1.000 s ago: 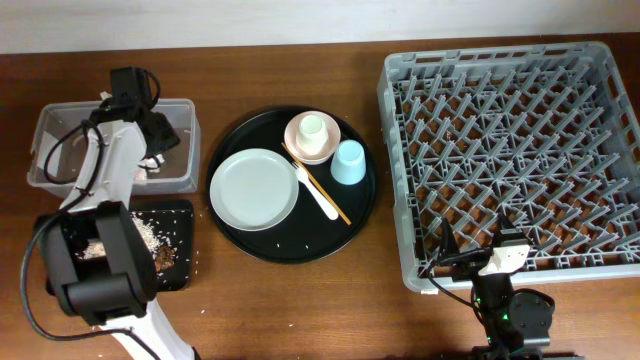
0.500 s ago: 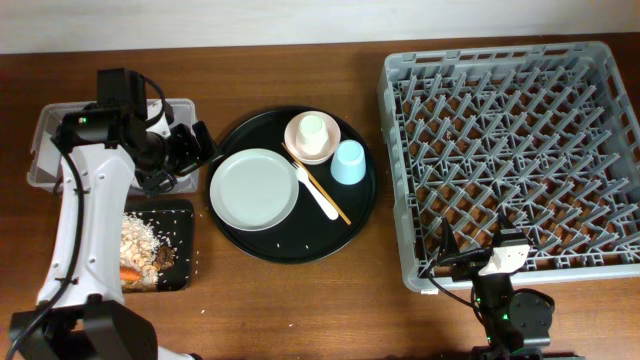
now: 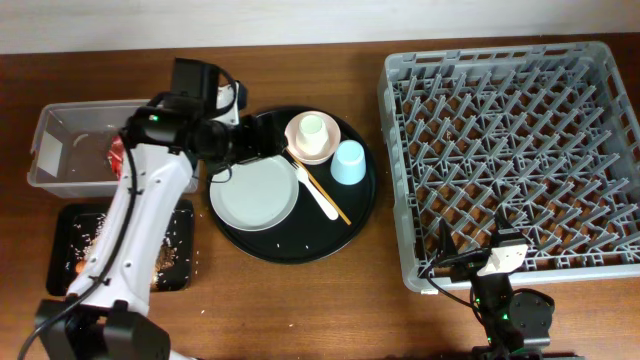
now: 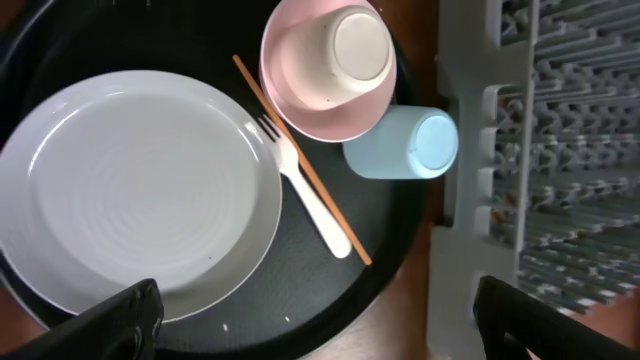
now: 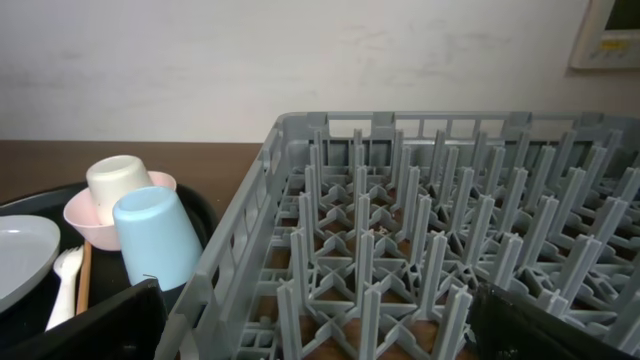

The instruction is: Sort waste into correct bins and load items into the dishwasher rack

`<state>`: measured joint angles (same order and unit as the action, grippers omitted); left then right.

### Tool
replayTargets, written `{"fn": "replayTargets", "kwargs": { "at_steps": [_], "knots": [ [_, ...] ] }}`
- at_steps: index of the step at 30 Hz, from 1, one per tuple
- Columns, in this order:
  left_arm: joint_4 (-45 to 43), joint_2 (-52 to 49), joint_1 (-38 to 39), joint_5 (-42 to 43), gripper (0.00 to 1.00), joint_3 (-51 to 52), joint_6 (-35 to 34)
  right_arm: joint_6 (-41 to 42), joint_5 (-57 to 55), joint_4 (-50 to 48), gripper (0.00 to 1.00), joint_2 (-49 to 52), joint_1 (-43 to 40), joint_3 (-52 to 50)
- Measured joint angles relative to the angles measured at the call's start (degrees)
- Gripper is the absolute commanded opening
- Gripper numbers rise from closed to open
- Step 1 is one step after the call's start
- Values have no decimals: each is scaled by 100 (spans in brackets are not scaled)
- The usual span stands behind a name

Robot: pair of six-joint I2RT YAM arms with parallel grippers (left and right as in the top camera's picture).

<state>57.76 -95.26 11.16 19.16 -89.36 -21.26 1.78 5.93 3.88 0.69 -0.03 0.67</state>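
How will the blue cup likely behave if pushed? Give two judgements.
Standing upside down on its wider rim, the blue cup probably slides rather than tips. Its smooth tapered wall may slip when pinched.

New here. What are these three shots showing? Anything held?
Two robot arms at a table, each with a two-finger gripper. One picture is from a fixed overhead camera, the other two from wrist cameras. The left gripper hangs open over a round black tray holding a plate, a bowl with a small cup inside, a blue cup, a fork and chopsticks. The right gripper sits open over the front edge of the grey dish rack. Far left: a clear tub and a black tray of scraps. Nothing is held.
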Motion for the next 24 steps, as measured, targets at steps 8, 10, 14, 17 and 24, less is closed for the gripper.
{"fn": "replayTargets", "kwargs": {
  "at_steps": [8,10,14,17,24],
  "knots": [
    [11,0,334,-533,99,0,-2,-2,17,0,99,0,0,0],
    [11,0,334,-533,99,0,-2,109,103,-15,99,0,0,0],
    [24,0,334,-573,99,0,-2,424,479,678,98,52,0,459],
    [15,0,334,-581,99,0,-2,433,625,1864,99,688,0,2402],
    [26,0,334,-612,99,4,-2,452,2583,4747,99,5276,-15,6712]
  ]
}}
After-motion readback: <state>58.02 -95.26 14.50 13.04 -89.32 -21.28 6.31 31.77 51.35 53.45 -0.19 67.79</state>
